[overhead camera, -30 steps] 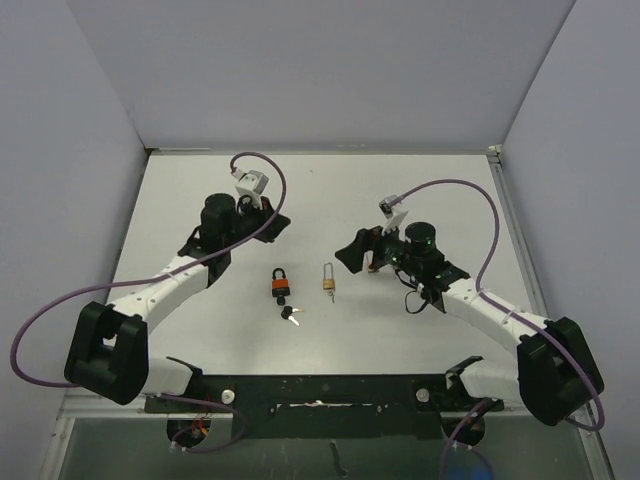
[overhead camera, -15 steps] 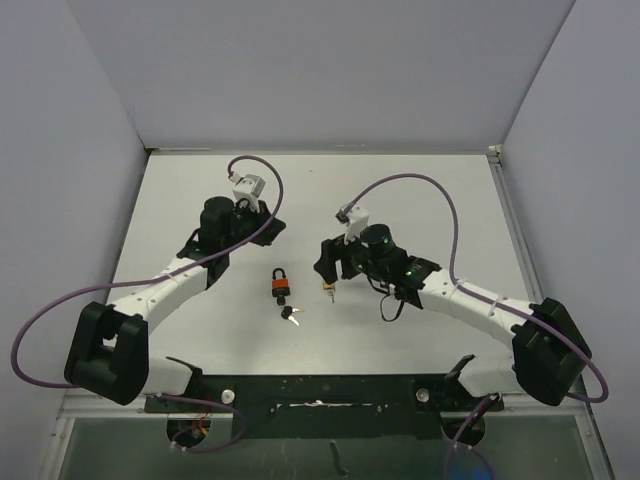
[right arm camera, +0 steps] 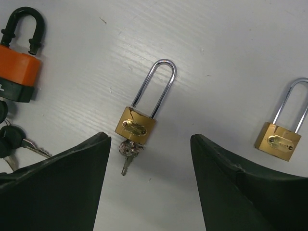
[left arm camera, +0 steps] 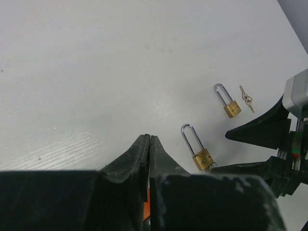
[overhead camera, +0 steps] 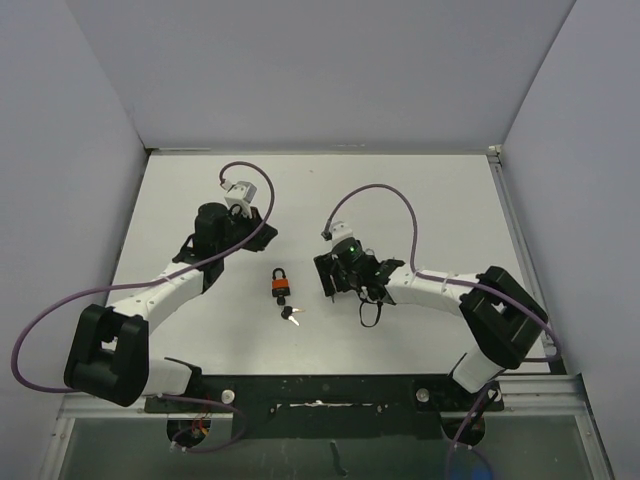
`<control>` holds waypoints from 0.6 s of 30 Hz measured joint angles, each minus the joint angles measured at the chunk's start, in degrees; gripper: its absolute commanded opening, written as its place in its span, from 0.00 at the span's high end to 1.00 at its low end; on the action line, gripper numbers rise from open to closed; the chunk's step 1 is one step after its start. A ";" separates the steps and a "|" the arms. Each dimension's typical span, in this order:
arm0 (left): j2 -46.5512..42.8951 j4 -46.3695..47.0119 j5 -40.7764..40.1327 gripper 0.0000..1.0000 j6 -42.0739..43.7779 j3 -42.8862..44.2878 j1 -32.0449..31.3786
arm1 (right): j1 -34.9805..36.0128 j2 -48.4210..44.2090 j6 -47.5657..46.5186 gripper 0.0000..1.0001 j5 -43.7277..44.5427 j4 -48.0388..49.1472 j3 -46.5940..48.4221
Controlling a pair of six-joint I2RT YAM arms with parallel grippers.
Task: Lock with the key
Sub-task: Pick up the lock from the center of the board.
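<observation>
A brass padlock (right arm camera: 136, 126) with a long steel shackle lies flat on the white table, a small key (right arm camera: 126, 153) on a ring in its underside. My right gripper (right arm camera: 149, 139) hovers open just over it, and the key and the body's lower edge lie between the fingertips, close to the left finger (right arm camera: 72, 183). In the top view the right gripper (overhead camera: 328, 272) hides this padlock. My left gripper (left arm camera: 149, 138) is shut on nothing and stays back to the left, with the same padlock (left arm camera: 203, 159) ahead of it.
A second brass padlock (right arm camera: 279, 139) lies to the right, loose keys (left arm camera: 246, 98) beside it. An orange-and-black padlock (overhead camera: 281, 286) with black-headed keys (overhead camera: 291, 315) lies just left of the right gripper. Grey walls enclose the table (overhead camera: 420, 190).
My right arm has swung left across the table and come down over the brass padlock, its jaws narrowing somewhat. The left arm has shifted only slightly.
</observation>
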 measured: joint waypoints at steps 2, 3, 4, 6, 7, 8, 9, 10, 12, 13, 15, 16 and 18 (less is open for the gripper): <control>0.00 -0.02 0.24 1.00 -0.13 0.00 0.09 | 0.26 1.42 0.17 0.32 0.28 0.09 0.35; 0.00 0.09 0.48 1.00 -0.15 0.00 0.20 | 0.46 1.97 0.26 0.32 0.50 0.09 0.57; 0.00 0.31 0.79 1.00 -0.24 -0.02 0.31 | 0.52 2.45 0.42 0.32 0.57 0.15 0.72; 0.00 0.85 1.29 1.00 -0.42 -0.17 0.55 | 0.76 2.86 0.76 0.33 0.90 0.24 0.79; 0.00 1.22 1.49 1.00 -0.48 -0.35 0.63 | 0.90 2.91 0.94 0.33 1.07 0.22 0.79; 0.00 1.31 1.64 1.00 -0.57 -0.44 0.70 | 0.92 3.08 1.27 0.34 1.38 0.22 0.94; 0.02 1.44 1.79 1.00 -0.61 -0.55 0.74 | 1.07 3.45 1.51 0.35 1.75 0.24 1.31; 0.02 1.60 1.97 1.00 -0.61 -0.61 0.74 | 1.20 4.02 1.60 0.36 2.19 0.28 1.81; 0.02 1.75 2.34 1.00 -0.63 -0.66 0.74 | 1.55 5.31 1.77 0.38 2.99 0.37 2.82; 0.09 1.99 2.58 1.00 -0.63 -0.66 0.74 | 1.88 6.14 1.79 0.38 3.52 0.35 3.41; 0.22 2.38 2.73 1.00 -0.66 -0.66 0.74 | 2.47 7.37 1.81 0.39 4.39 0.31 4.20; 0.28 2.54 2.82 1.00 -0.66 -0.66 0.76 | 2.86 8.04 1.84 0.39 4.90 0.24 4.55; 0.48 2.89 2.86 1.00 -0.68 -0.66 0.79 | 3.61 9.27 1.88 0.40 5.99 -0.13 5.42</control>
